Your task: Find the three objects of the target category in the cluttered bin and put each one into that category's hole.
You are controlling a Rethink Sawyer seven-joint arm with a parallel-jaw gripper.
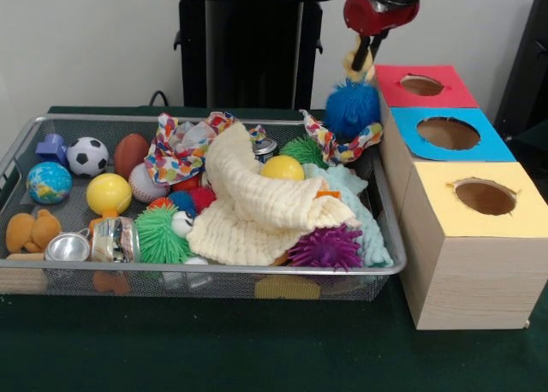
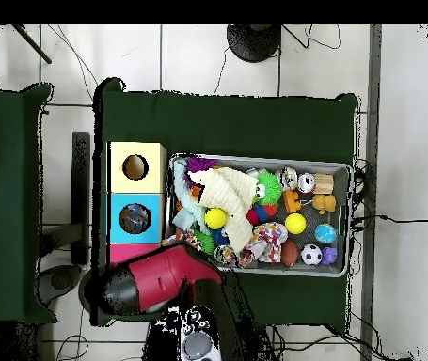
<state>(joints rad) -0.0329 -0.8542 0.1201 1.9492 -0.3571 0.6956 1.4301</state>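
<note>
The wire mesh bin point(image 1: 214, 270) holds mixed clutter; it also shows in the overhead view point(image 2: 350, 226). My gripper point(image 1: 360, 65) hangs above the bin's far right corner, just left of the red-topped box's hole point(image 1: 421, 85). It is shut on a small pale tan plush animal point(image 1: 359, 60). A blue spiky ball point(image 1: 351, 108) sits right below it. A second tan plush animal point(image 1: 31, 230) lies at the bin's front left and shows in the overhead view point(image 2: 324, 202). Another orange-tan plush point(image 2: 293, 200) is partly hidden in the front view. In the overhead view the arm point(image 2: 161, 274) hides the red box's hole.
A blue-topped box point(image 1: 447, 133) and a yellow-topped box point(image 1: 484, 197) stand in a row in front of the red one. A cream cloth point(image 1: 257, 205), spiky balls, a yellow ball point(image 1: 109, 193), a soccer ball point(image 1: 87, 156) and a globe ball point(image 1: 48, 182) fill the bin.
</note>
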